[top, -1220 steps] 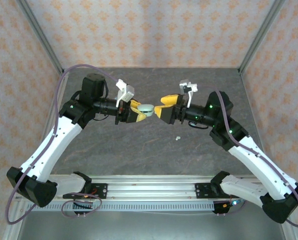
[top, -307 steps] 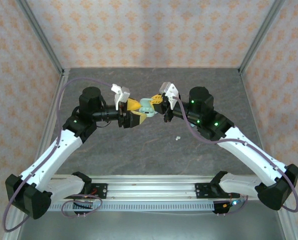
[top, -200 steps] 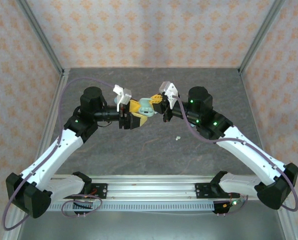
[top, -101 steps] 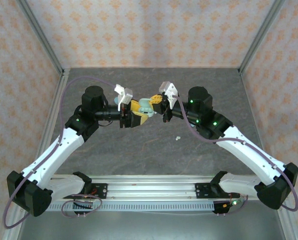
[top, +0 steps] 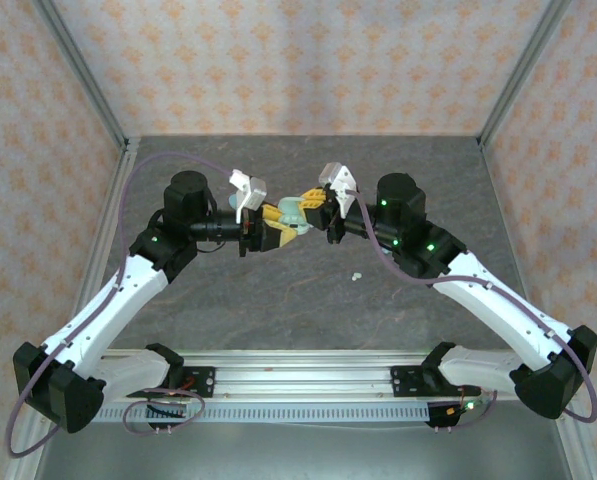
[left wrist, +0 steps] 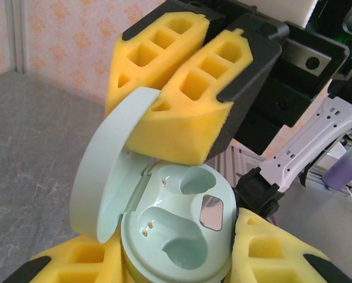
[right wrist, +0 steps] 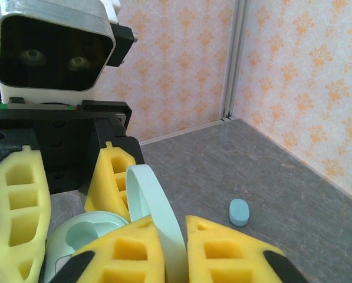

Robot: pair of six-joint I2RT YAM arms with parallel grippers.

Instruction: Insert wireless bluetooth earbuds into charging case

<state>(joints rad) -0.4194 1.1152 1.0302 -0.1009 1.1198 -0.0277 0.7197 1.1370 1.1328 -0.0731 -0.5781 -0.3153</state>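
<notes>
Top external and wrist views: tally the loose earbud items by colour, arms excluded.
Mint-green oval plastic charging case, lid open: 1
Tiny pale white plastic bud on the table: 1
Teal-blue rounded plastic pieces on the table: 2
Total: 4

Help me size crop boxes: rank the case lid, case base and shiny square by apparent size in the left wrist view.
1. case lid and case base: too alike to rank; the base runs off the frame.
2. shiny square: clearly smallest.
</notes>
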